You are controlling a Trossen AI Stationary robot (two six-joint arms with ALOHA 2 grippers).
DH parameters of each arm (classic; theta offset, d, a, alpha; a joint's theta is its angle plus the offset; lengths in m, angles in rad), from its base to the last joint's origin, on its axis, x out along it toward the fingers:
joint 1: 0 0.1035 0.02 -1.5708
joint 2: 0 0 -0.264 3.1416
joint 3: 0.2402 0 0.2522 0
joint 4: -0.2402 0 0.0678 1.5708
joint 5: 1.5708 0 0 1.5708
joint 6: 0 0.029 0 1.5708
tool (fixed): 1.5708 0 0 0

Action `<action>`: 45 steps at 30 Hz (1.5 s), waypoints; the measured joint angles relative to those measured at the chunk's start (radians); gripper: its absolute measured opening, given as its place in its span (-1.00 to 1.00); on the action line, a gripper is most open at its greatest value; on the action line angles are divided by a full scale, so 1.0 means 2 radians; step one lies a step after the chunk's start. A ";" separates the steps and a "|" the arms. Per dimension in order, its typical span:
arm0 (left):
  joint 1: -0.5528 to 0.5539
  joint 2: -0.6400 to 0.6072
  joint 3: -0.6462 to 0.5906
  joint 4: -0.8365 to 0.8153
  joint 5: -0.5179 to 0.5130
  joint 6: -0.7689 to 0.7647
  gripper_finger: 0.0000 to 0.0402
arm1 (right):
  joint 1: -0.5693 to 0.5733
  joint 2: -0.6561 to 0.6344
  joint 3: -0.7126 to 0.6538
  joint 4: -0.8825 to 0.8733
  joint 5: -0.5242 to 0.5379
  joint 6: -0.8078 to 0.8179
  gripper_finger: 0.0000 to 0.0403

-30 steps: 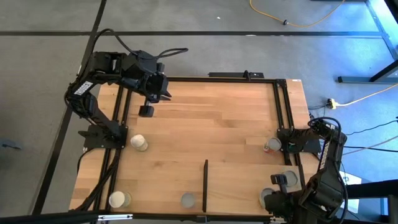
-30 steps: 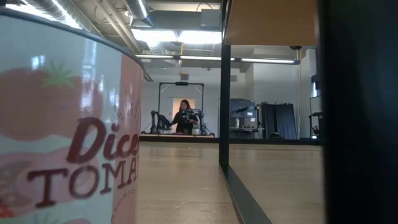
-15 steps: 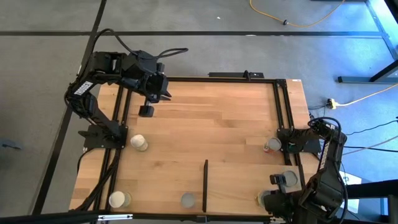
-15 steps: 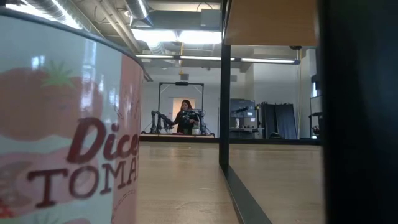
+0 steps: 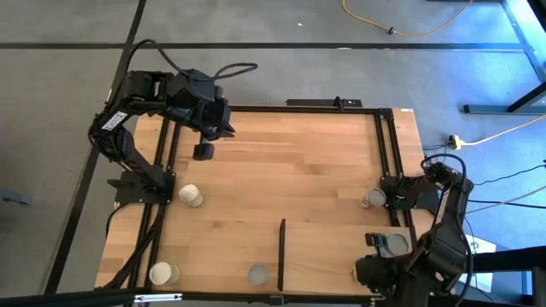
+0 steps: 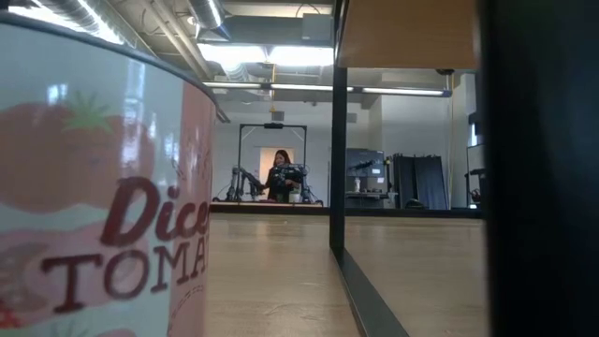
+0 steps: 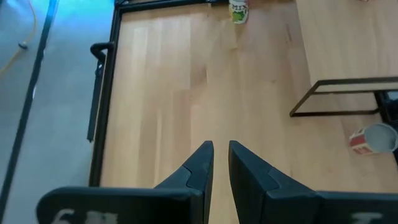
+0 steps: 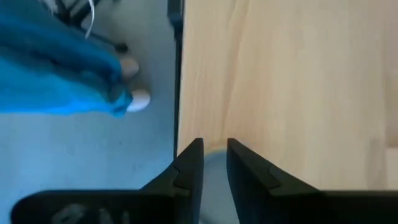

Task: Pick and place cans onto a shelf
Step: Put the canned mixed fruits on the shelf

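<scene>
Nearest low camera: can (image 6: 103,187) reads "Dice… TOMA…" | left hand (image 7: 221,155) narrowly parted, empty | right hand (image 8: 214,152) likewise

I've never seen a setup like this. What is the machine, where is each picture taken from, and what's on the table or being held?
Two dark robot arms stand at a wooden table, each ending in a two-fingered pincer. One picture looks straight down; one sits at tabletop height, a diced-tomato can against its lens and a person far off; two come from cameras on the wrists. Small cans lie scattered, among them a cream-topped can, a grey-topped can and a red can; they belong on the shelf, the wooden panel. The left pincer hovers empty at the overhead picture's upper left. The right pincer, open, hangs over what looks like a can's top at the lower right, gripping nothing.
</scene>
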 joint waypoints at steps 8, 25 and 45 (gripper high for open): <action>0.000 0.000 0.000 0.000 0.077 -0.003 -0.79 | -0.025 0.000 0.072 -0.008 0.083 -0.057 -0.64; 0.027 -0.064 0.000 0.000 -0.084 -0.060 -0.79 | -0.039 -0.023 0.156 -0.063 0.290 -0.128 -0.68; 0.065 -0.059 -0.141 0.017 -0.074 -0.001 -0.79 | -0.175 -0.091 0.135 -0.062 0.307 -0.222 -0.69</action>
